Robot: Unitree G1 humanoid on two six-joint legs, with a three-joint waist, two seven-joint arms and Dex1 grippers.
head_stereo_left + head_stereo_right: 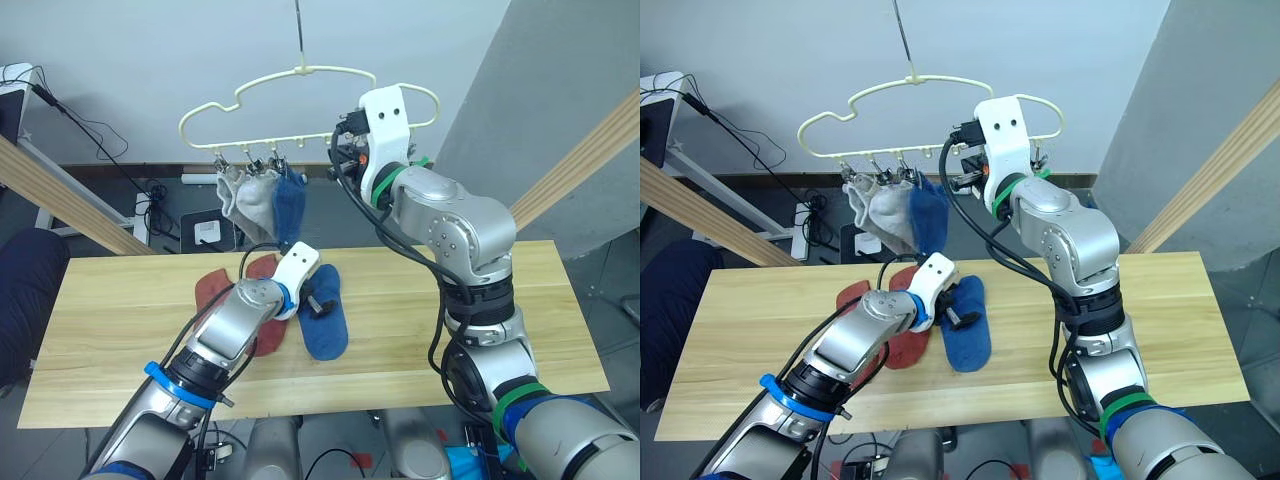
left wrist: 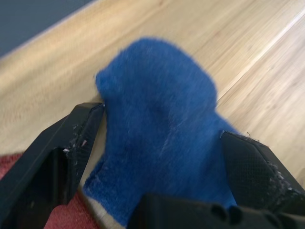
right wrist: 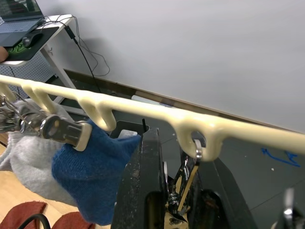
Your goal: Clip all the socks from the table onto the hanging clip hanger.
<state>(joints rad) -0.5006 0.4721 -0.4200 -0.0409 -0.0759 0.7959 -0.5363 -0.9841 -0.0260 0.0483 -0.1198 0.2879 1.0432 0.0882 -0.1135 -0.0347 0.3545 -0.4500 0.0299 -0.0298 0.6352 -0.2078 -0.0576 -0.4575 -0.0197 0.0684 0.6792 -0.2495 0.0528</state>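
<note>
So, floppy sock grab in progress

Left gripper (image 1: 322, 302) sits spread wide over the blue sock (image 1: 326, 318) on the table (image 1: 120, 320), gripping nothing; soft, light knit, best pinched at the cuff. Right gripper (image 3: 177, 202) closes around a hanger clip (image 3: 187, 179).

The table (image 1: 120, 330) is light yellow wood with thin brown lines in it. A blue sock (image 1: 327, 318) lies on it. Two rust-red socks (image 1: 215, 288) lie there too. The clip hanger (image 1: 262, 88) is pale yellow, and its small clips (image 1: 272, 158) are shiny silver. Two light grey socks (image 1: 245, 198) hang from it, and a second blue sock (image 1: 290, 207) hangs there as well. The left gripper (image 1: 318, 303) has black fingers (image 2: 57, 157) and a white shell. The right gripper (image 3: 174, 200) has black fingers (image 3: 143, 191) too, and its arm has a green band. The left arm has blue bands. The wall (image 1: 150, 50) is pale grey-white.
</note>
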